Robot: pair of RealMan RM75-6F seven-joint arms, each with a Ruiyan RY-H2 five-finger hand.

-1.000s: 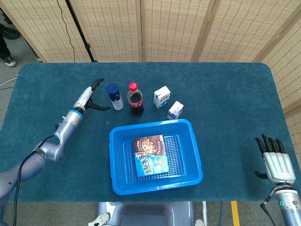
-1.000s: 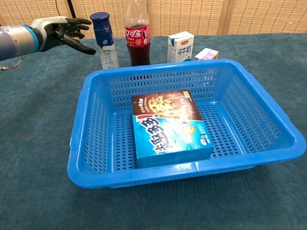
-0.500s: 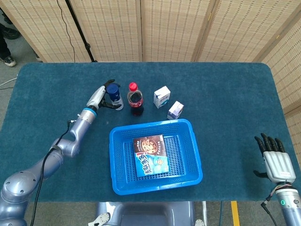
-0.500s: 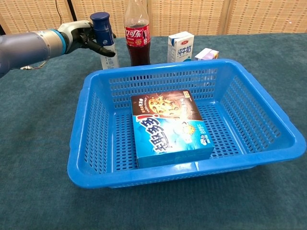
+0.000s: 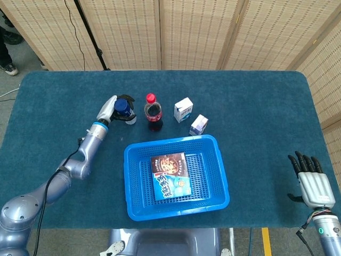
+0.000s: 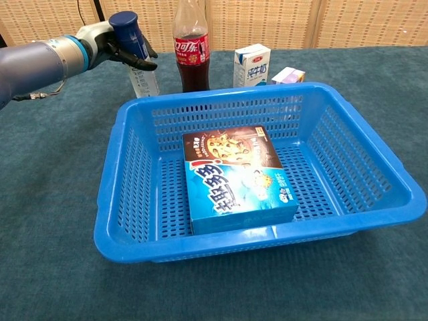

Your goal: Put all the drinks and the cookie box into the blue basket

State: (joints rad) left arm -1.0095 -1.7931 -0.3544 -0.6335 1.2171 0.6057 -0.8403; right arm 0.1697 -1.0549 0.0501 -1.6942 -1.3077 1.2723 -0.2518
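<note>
left hand (image 6: pixel 107 41) grips water bottle (image 6: pixel 137 60), tilted, just left of cola (image 6: pixel 190 47) | right hand (image 5: pixel 311 181) idle, fingers spread, near table edge | cookie box (image 6: pixel 235 179) in basket (image 6: pixel 127 180) | two cartons (image 5: pixel 184 109) behind basket

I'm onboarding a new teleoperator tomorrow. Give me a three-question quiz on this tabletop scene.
1. True or false: the cookie box lies inside the blue plastic basket.
2. Which robot hand grips the blue-capped white bottle?
3. How many drinks stand outside the basket? A) two B) three C) four

Key: 1 true. 2 the left robot hand; the right robot hand holds nothing. 3 C: that bottle, the red-capped cola bottle, two small cartons.
</note>
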